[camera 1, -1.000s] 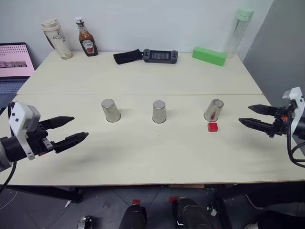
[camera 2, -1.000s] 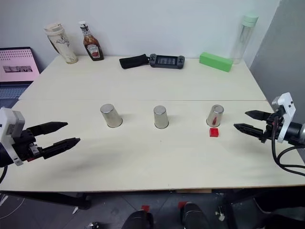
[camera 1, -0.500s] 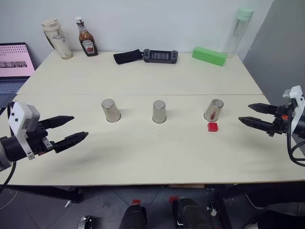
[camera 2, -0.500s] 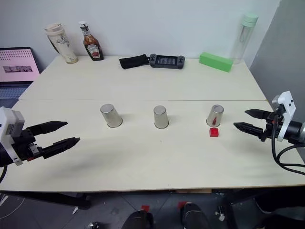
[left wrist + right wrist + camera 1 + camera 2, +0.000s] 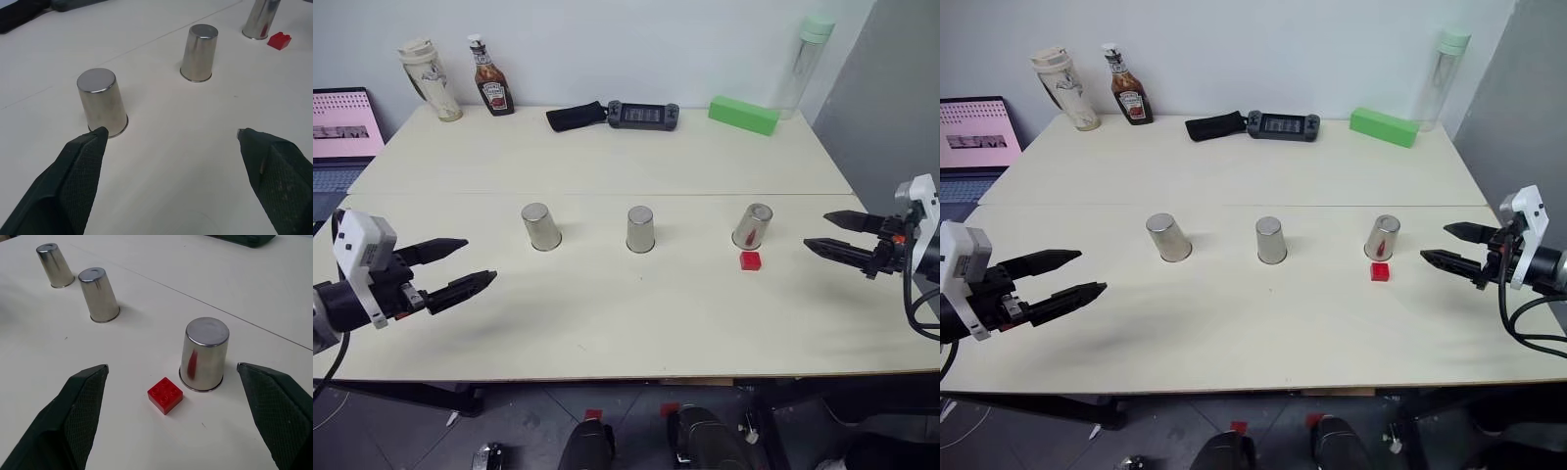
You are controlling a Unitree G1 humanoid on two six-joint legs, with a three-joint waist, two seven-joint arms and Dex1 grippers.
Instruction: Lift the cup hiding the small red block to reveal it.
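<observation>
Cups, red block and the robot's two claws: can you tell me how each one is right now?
left cup: upside down on the table, untouched.
middle cup: upside down, untouched.
right cup: upside down, red block beside it.
small red block: uncovered, lying on the table in front of the right cup.
left gripper: open, empty.
right gripper: open, empty.

red block beside rightmost cup

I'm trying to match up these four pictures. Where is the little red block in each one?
Left eye view: red block just in front of the rightmost cup.
Right eye view: same spot.
Left wrist view: far corner, beside that cup.
Right wrist view: centre.
Shared landmark: the three cups in a row.
</observation>
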